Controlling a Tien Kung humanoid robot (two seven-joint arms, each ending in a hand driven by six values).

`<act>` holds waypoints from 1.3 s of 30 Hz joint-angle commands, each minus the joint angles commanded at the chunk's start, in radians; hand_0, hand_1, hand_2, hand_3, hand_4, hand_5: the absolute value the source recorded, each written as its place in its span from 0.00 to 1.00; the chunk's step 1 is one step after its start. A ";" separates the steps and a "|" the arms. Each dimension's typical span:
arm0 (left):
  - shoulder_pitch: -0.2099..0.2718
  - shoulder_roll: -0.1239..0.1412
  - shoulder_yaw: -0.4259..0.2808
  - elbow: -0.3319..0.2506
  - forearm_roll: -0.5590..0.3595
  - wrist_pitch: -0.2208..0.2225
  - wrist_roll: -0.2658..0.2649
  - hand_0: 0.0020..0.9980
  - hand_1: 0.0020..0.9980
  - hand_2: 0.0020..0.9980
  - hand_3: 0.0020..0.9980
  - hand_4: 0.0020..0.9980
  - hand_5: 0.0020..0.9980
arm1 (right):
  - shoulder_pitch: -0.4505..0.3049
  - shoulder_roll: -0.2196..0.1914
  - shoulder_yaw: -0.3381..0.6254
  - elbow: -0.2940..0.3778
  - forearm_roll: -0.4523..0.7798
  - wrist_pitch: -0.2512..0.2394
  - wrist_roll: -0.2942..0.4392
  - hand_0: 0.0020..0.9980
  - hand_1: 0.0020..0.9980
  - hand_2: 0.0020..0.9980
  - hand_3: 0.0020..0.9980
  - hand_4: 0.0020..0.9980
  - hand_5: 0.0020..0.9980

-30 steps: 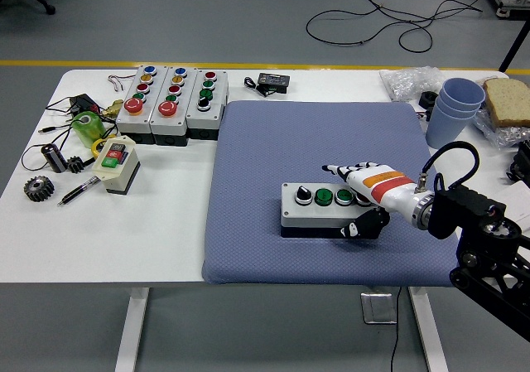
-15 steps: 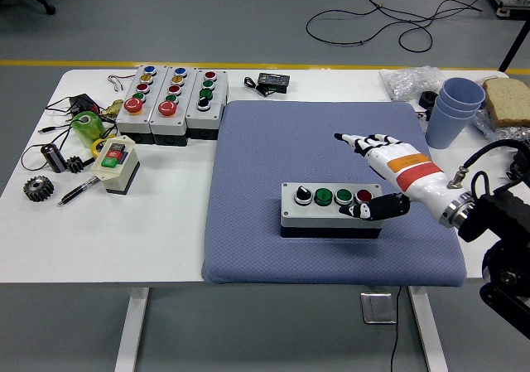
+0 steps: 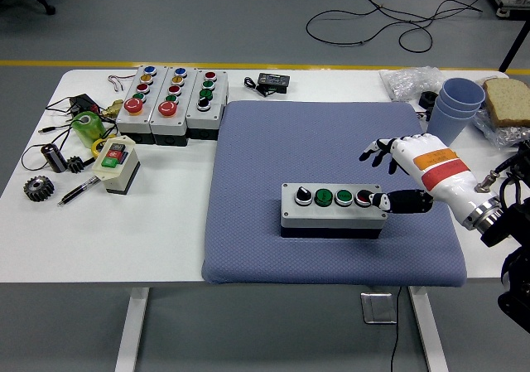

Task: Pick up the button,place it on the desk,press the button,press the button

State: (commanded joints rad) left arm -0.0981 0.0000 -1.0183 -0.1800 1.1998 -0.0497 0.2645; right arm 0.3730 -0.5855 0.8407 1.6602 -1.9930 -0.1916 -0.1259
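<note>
The button box [image 3: 331,210] is lying flat on the blue mat [image 3: 248,223], a little near of the mat's middle and toward its right half. Along its top are running a black-and-white selector knob [image 3: 303,195], two green buttons [image 3: 323,196] and a red button [image 3: 363,196] at the right end. The right hand [image 3: 403,173] is reaching in from the right edge, white with an orange and a red band across its back. Its fingers [image 3: 377,150] are fanning out loosely to the left above the mat, holding nothing, while the black thumb [image 3: 397,201] is stretching toward the box's right end; its tip is sitting just beside the red button, and whether it is touching cannot be told. The left arm is not showing.

Over on the white table [image 3: 166,239], far left of the mat, three more control boxes [image 3: 172,100] are standing side by side with coloured buttons. Nearer, a small beige switch box [image 3: 117,161] is lying with a red and a green button on top. Around it are sitting a green tape roll [image 3: 86,128], a dark gear [image 3: 37,190] and a pen [image 3: 79,191]. At the far right, stacked blue cups [image 3: 458,107] are standing beside a slice of bread [image 3: 507,100] and a crumpled plastic bag [image 3: 409,82]. A small black device [image 3: 270,81] is lying just beyond the mat's far edge.
</note>
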 joint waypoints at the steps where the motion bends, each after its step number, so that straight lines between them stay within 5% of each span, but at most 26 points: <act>1: 0.000 0.000 -0.001 0.000 0.001 0.000 0.000 0.77 0.92 0.95 0.88 0.65 0.89 | 0.000 0.000 -0.001 0.000 0.000 0.002 -0.001 0.16 0.00 0.23 0.62 0.84 0.36; 11: 0.003 0.000 -0.017 0.000 0.022 0.000 0.001 0.77 0.92 0.95 0.88 0.64 0.89 | -0.004 -0.010 -0.012 -0.008 0.026 0.072 -0.039 0.13 0.00 0.20 0.61 0.85 0.38; 39: 0.014 0.000 -0.027 0.000 0.045 -0.006 0.006 0.77 0.91 0.95 0.88 0.64 0.89 | -0.042 -0.014 -0.025 -0.019 0.070 0.079 -0.046 0.14 0.00 0.21 0.61 0.79 0.41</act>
State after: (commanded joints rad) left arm -0.0837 0.0000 -1.0451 -0.1800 1.2448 -0.0562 0.2702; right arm 0.3309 -0.5996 0.8155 1.6413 -1.9232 -0.1126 -0.1723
